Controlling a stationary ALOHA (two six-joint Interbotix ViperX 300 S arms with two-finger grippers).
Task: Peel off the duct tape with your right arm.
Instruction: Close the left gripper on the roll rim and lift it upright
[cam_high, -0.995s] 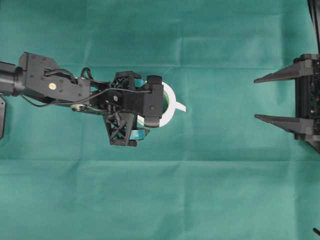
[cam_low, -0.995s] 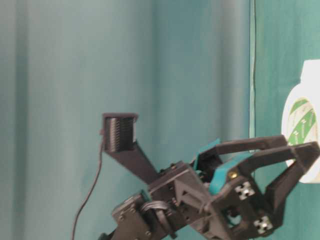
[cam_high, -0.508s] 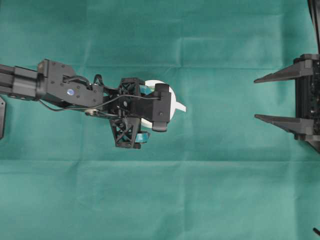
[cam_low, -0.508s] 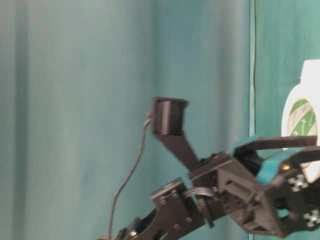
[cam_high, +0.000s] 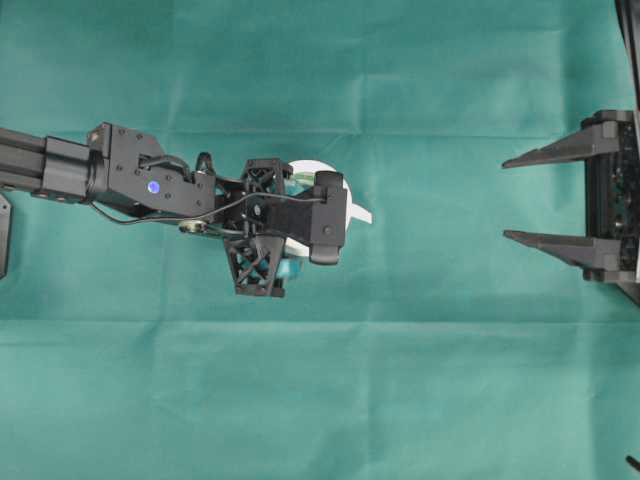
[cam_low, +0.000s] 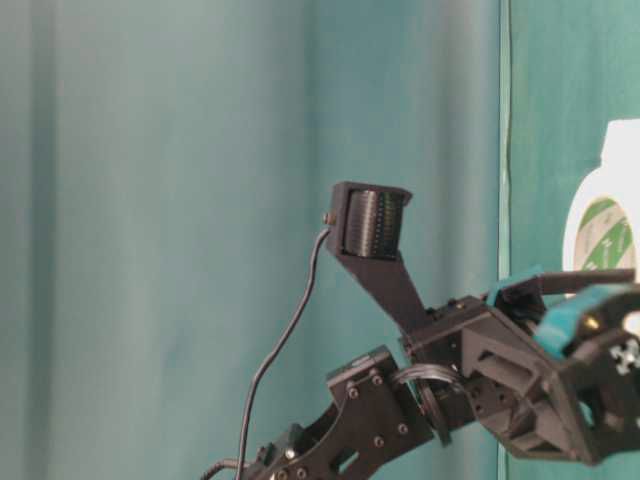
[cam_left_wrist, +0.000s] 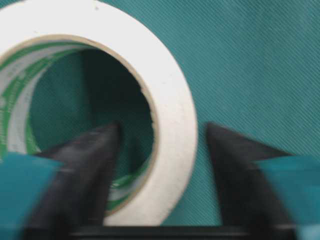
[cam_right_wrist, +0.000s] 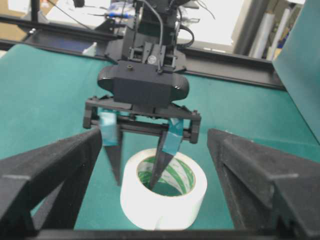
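One duct tape (cam_right_wrist: 164, 192) roll, smooth white, green-printed core, on woven green cloth (cam_high: 400, 380) | my left gripper (cam_left_wrist: 162, 145) straddles its wall, fingers apart (unclamped) | my right gripper (cam_high: 520, 198) spread, well apart.

Left arm (cam_high: 180, 190) extended; right arm (cam_high: 600, 205) jaws spread

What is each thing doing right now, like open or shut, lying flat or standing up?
Duct tape: lying flat on the green cloth, loose tail sticking out, not peeled yet.
Left pincer: open, one finger inside the roll's hole, one outside, straddling its wall.
Right pincer: open, holding nothing, far off to the side of the roll.
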